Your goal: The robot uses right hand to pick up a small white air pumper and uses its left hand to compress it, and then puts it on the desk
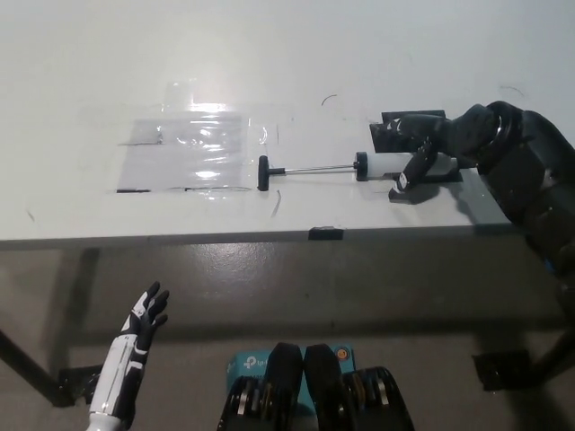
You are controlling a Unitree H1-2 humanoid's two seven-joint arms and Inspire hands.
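At right of frame, the right hand [429, 145] curls over the air pumper [382, 166] on the bench [90, 72]; whether it grips is unclear. The left hand [144, 316] hangs lower left, fingers spread, empty.

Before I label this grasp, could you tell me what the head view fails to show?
- Right hand covers the rear of the air pumper; closure on it cannot be told.
- Black mat mostly hidden beneath that hand.
- Left hand hangs below the desk, forearm cut by the bottom edge.
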